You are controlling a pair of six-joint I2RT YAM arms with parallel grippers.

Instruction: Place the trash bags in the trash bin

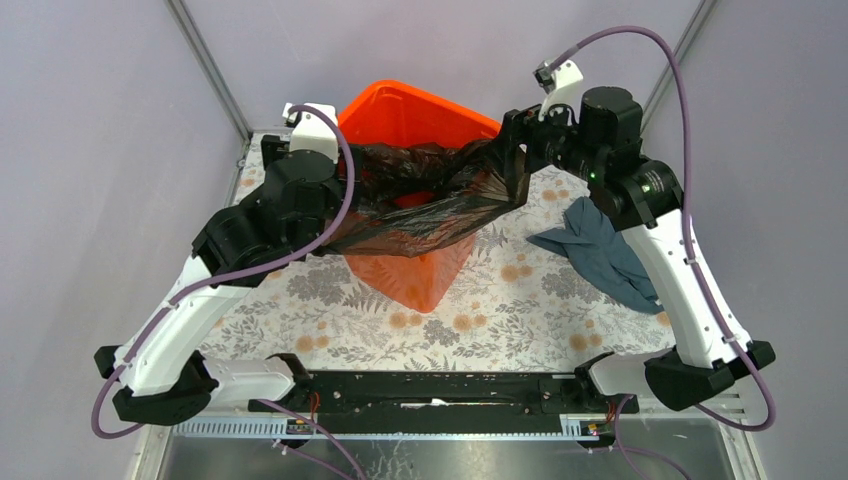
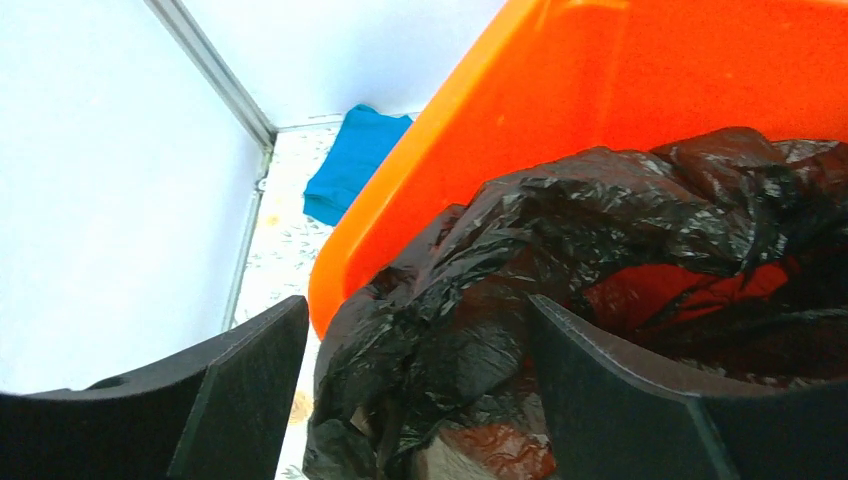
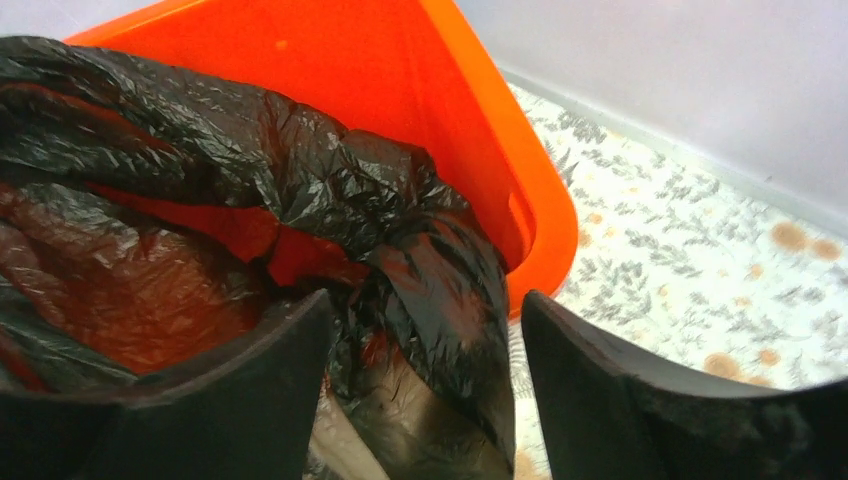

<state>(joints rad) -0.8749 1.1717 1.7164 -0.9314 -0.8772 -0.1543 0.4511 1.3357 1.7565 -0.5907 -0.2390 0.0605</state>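
Observation:
The orange trash bin [image 1: 420, 110] stands at the back middle of the table. The creased black trash bag [image 1: 420, 205] lies draped across its mouth and hangs over the near rim. My left gripper [image 1: 340, 205] is at the bag's left end by the bin's left rim. In the left wrist view it [image 2: 418, 305] is open, with bag film [image 2: 560, 230] bunched between the spread fingers beside the bin [image 2: 600, 80]. My right gripper [image 1: 515, 170] is at the bin's right corner. In the right wrist view it [image 3: 428, 300] is open, with a fold of bag [image 3: 300, 170] hanging between the fingers over the bin rim [image 3: 540, 220].
A grey-blue cloth [image 1: 600, 250] lies on the floral table cover [image 1: 500, 310] right of the bin, under the right arm. A small teal cloth [image 2: 355, 160] lies behind the bin's left side near the corner post [image 2: 210, 70]. Walls close in at the back and sides.

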